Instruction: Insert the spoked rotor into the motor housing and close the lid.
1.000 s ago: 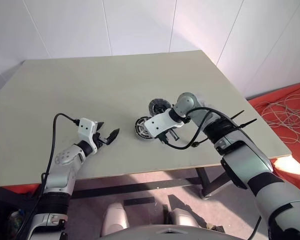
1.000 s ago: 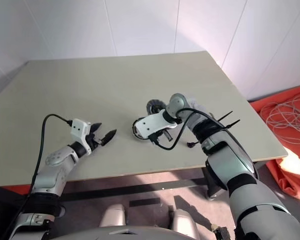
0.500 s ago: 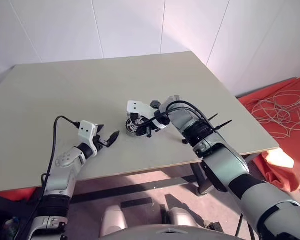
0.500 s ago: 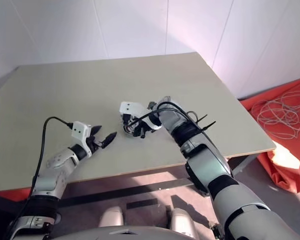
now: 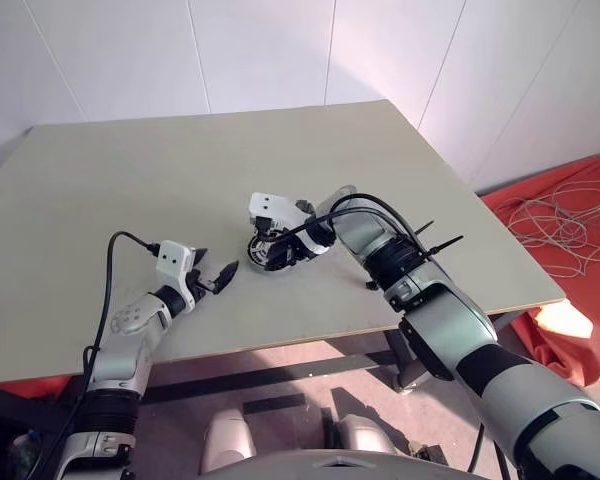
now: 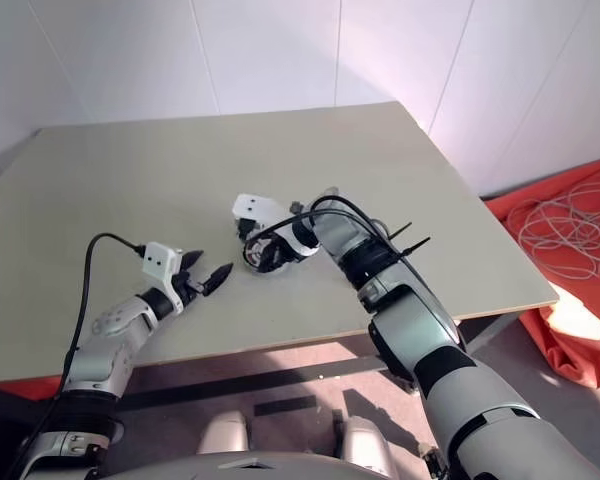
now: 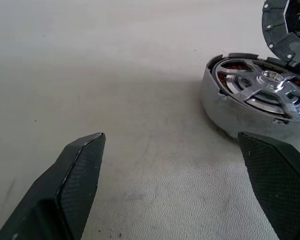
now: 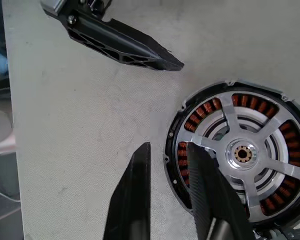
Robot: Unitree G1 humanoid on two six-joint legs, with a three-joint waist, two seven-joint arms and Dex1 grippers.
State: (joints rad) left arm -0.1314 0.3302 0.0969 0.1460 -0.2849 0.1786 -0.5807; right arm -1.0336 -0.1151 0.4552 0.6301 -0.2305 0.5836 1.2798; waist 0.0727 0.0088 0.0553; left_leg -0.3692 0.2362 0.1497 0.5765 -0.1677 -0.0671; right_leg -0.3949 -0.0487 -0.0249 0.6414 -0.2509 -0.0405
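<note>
The motor housing (image 7: 225,115) stands on the table (image 5: 130,170) near its middle, its copper coils showing. Inside it sits the spoked rotor (image 8: 240,152), silver spokes up. My right gripper (image 8: 167,147) hangs over the housing's near rim, open by a narrow gap. One finger lies outside the rim, the other over the coils, and nothing is held. A dark disc with a ribbed edge, the lid (image 7: 276,30), stands tilted just behind the housing, partly cut off. My left gripper (image 5: 215,275) rests open a short way left of the housing, pointing at it.
The table's front edge runs close below both arms. On the floor to the right lie a red mat (image 5: 570,190) and loose white cables (image 5: 555,215). A white wall stands behind the table.
My right hand has rolled its wrist and shifted left, from beside the housing to above it. Its fingers have parted slightly. The left arm has kept still. The camera has shifted.
</note>
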